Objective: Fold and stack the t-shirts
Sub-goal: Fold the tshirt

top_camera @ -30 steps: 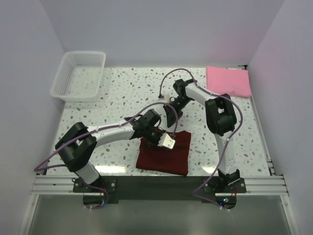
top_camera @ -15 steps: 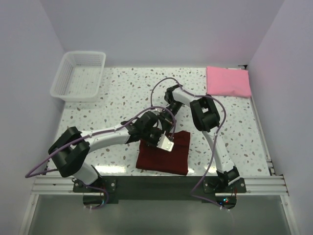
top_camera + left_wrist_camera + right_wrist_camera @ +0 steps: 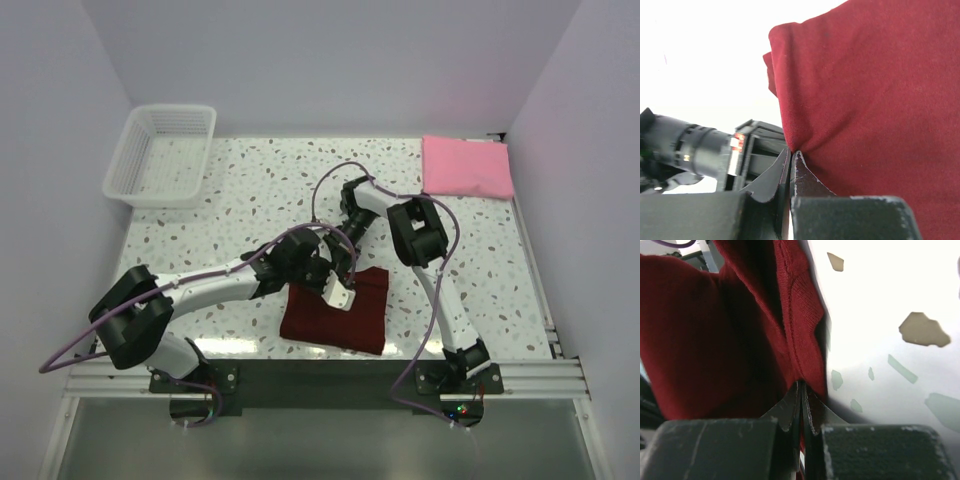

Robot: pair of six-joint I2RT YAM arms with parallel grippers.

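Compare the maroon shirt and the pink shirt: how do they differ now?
Colour: the maroon shirt is dark red, the pink shirt pale. Place: the maroon shirt lies at the near edge of the table, the pink shirt in its far right corner. State: the left gripper and right gripper are shut on the maroon shirt's far edge; nothing touches the pink shirt. Both are folded rectangles.

Right tool [image 3: 801,386] pinches the maroon shirt [image 3: 715,340] on the speckled table [image 3: 875,290].
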